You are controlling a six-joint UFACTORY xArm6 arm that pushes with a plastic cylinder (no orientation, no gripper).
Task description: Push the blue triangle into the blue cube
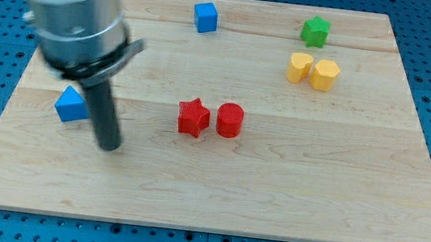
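Blue triangle (71, 105): matte wedge, lying near the board's left edge; apex pointing toward the view's top, long axis not discernible.
Blue cube (205, 17): sitting well apart, near the view's top edge.
Tip (110, 146): dark rod end moving just right of and below the triangle; no gripper showing.
Others: red star (193, 118) sitting beside red cylinder (230, 120).
Board (288, 194): pale wood, showing its grain.

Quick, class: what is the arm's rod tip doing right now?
My tip: no gripper, holding nothing; it is moving just right of and below the blue triangle, apparently not touching.
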